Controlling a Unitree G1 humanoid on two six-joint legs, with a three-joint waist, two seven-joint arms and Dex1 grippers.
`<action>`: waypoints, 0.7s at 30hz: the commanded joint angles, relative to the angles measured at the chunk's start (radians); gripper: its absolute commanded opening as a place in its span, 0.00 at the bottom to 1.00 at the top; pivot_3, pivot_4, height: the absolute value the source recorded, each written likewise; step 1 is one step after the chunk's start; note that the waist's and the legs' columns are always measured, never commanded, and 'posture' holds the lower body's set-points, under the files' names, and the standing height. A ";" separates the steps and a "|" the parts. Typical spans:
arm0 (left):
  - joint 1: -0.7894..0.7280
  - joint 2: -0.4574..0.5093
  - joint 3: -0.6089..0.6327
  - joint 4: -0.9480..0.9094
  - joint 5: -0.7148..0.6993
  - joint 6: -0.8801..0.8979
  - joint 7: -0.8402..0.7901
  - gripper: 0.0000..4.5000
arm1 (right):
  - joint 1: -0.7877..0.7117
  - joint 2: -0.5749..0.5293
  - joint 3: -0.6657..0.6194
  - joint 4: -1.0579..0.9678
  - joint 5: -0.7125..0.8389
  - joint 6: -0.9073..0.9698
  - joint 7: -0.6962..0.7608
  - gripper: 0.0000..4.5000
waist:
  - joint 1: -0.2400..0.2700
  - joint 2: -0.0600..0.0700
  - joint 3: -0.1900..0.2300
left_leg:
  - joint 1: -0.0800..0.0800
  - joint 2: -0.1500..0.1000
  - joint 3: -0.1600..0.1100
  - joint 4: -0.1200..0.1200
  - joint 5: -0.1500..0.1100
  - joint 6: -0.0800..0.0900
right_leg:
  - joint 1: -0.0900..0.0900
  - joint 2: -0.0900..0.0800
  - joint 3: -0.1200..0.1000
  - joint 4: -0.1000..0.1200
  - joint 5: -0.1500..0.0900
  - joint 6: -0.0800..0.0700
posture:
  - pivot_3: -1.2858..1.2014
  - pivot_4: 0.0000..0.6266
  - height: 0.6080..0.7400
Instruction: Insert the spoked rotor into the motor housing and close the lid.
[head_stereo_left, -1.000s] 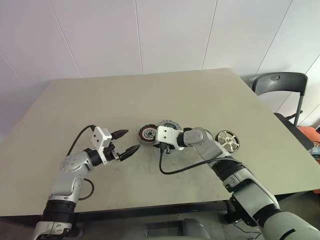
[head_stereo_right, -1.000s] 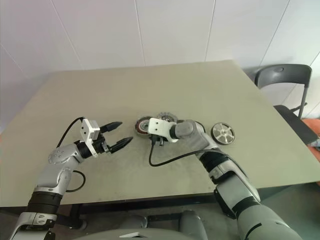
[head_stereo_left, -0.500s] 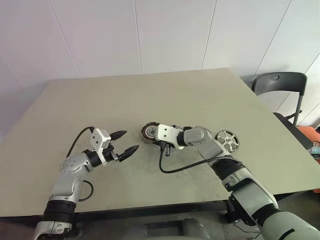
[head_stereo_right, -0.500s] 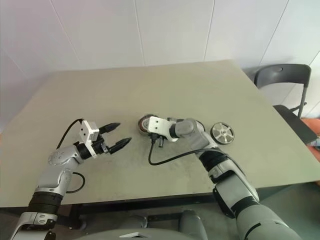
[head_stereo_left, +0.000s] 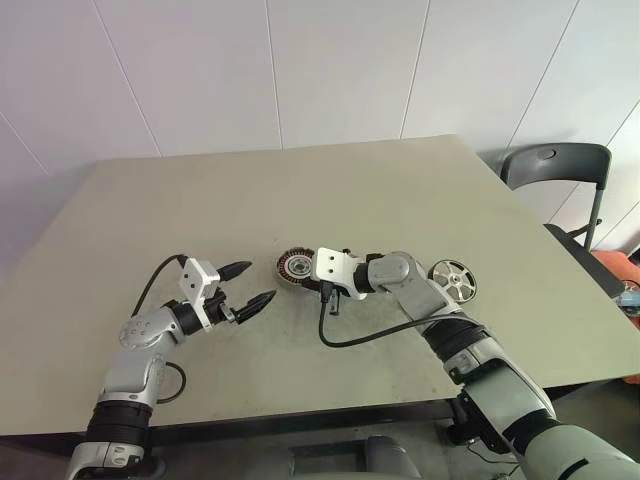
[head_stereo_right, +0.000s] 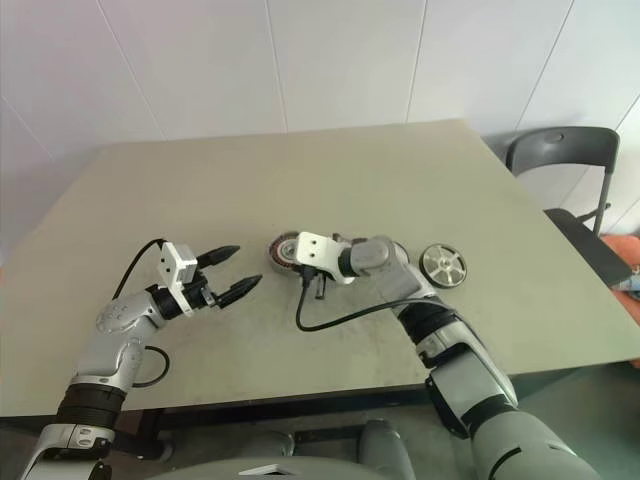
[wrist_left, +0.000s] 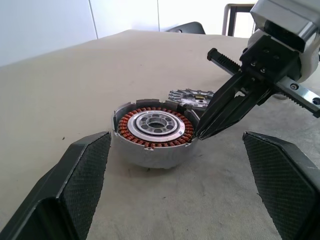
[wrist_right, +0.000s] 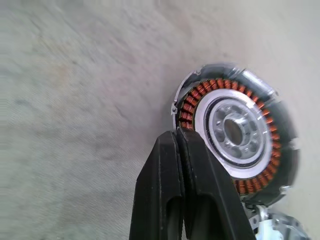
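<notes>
Right claw (wrist_left: 200, 134): its two black fingers were pressed flat together, nothing between them, with the tips set against the rim of the motor housing (wrist_left: 152, 137). The housing was seen tipped, one side lifted off the table (head_stereo_left: 330, 190), near the middle of the surface and somewhat toward the near edge. Left claw (head_stereo_left: 252, 285): spread wide and empty, poised level just beside the housing on its left, not touching it. The lid (wrist_left: 187, 96) was found lying flat to the right of the housing. The spoked rotor (head_stereo_left: 454, 281) was found well apart, toward the right edge of the table, untouched.

Risks, as judged from this arrangement: with only a closed fingertip bearing on the rim, the tilted housing could be flicked over, or dropped back and skated toward the lid or the left claw. A slip of the tip inward could scrape the copper windings. With the housing off level, the rotor could not be seated squarely, and the lid might be nudged out of place.
</notes>
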 joint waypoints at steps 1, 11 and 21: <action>-0.005 0.010 0.024 -0.019 0.001 -0.018 0.001 1.00 | 0.003 -0.021 -0.023 -0.159 0.083 0.035 0.105 0.01 | 0.000 0.000 0.000 | 0.000 0.000 0.000 0.000 0.000 0.000 | 0.000 0.000 0.000 0.000 0.000 0.000 | 0.52 0.00 1.00; 0.010 0.021 0.028 -0.072 -0.007 0.018 0.014 1.00 | 0.024 -0.066 -0.008 -0.178 0.045 0.063 0.089 0.01 | 0.005 -0.001 0.000 | 0.001 0.001 0.002 0.000 0.000 0.000 | 0.001 0.000 0.000 0.000 0.001 0.000 | 0.52 0.00 1.00; 0.023 0.024 0.030 -0.114 -0.008 0.049 0.032 1.00 | -0.017 0.002 0.012 -0.095 -0.009 0.046 -0.015 0.49 | 0.008 -0.001 0.000 | 0.004 0.003 0.011 0.000 0.000 0.000 | 0.000 -0.001 0.000 -0.001 0.004 -0.001 | 0.52 0.00 1.00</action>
